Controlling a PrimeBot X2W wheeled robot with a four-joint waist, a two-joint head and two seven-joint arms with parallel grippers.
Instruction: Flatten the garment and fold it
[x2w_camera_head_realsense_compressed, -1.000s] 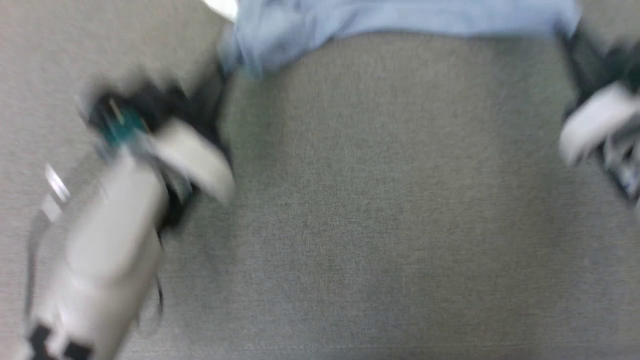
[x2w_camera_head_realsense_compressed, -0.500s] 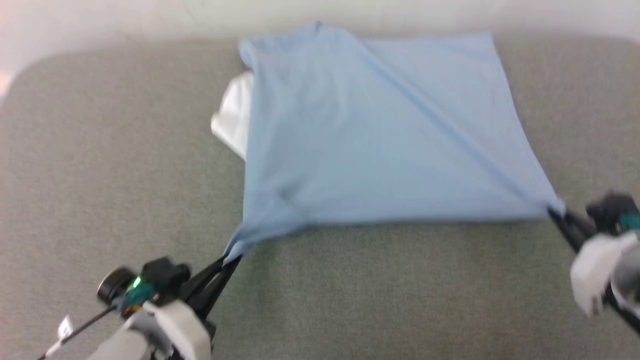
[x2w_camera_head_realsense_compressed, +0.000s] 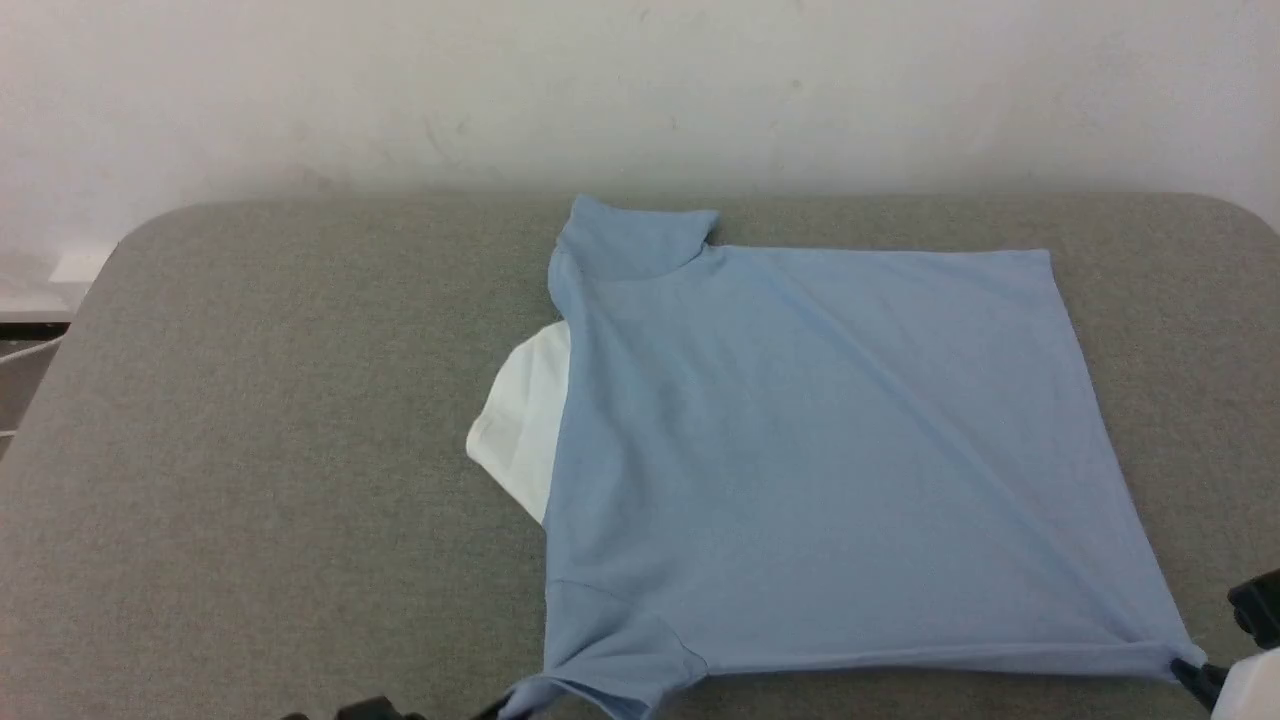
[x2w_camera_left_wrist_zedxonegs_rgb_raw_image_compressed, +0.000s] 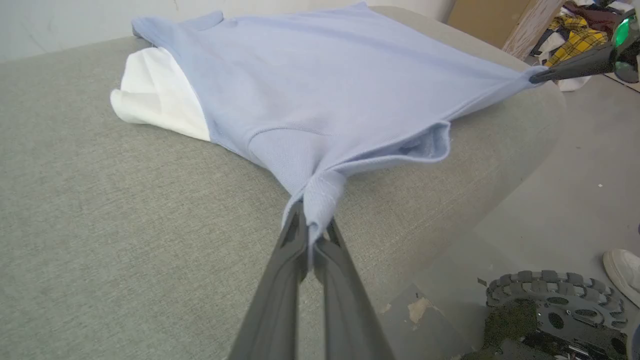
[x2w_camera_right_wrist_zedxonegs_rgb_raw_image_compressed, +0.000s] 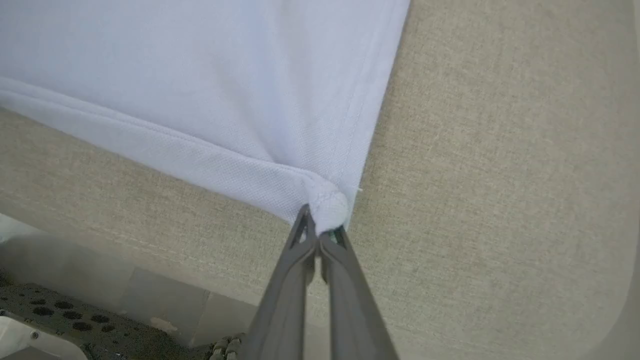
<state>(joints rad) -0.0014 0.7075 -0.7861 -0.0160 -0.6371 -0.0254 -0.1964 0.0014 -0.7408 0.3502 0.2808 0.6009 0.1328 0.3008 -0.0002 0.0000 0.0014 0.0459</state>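
The light-blue shirt (x2w_camera_head_realsense_compressed: 810, 450) lies spread on the grey table (x2w_camera_head_realsense_compressed: 280, 450), back up, its white collar part (x2w_camera_head_realsense_compressed: 520, 420) poking out at the left side. My left gripper (x2w_camera_left_wrist_zedxonegs_rgb_raw_image_compressed: 312, 227) is shut on the near sleeve (x2w_camera_left_wrist_zedxonegs_rgb_raw_image_compressed: 320, 192), at the bottom edge of the head view. My right gripper (x2w_camera_right_wrist_zedxonegs_rgb_raw_image_compressed: 320, 231) is shut on the shirt's hem corner (x2w_camera_right_wrist_zedxonegs_rgb_raw_image_compressed: 327, 207), seen at the lower right (x2w_camera_head_realsense_compressed: 1195, 675) in the head view. The cloth (x2w_camera_left_wrist_zedxonegs_rgb_raw_image_compressed: 320, 75) is stretched taut between the two grips. The logo is hidden.
A pale wall (x2w_camera_head_realsense_compressed: 640, 90) runs behind the table. The table's near edge drops to a grey floor (x2w_camera_left_wrist_zedxonegs_rgb_raw_image_compressed: 575, 190), where a wheeled base (x2w_camera_left_wrist_zedxonegs_rgb_raw_image_compressed: 545, 310), a shoe (x2w_camera_left_wrist_zedxonegs_rgb_raw_image_compressed: 622, 272) and a pile of clothes (x2w_camera_left_wrist_zedxonegs_rgb_raw_image_compressed: 580, 35) sit.
The head camera has tilted up, so the whole shirt and the wall show. Both grippers still hold their corners and the shirt lies flatter and wider than before.
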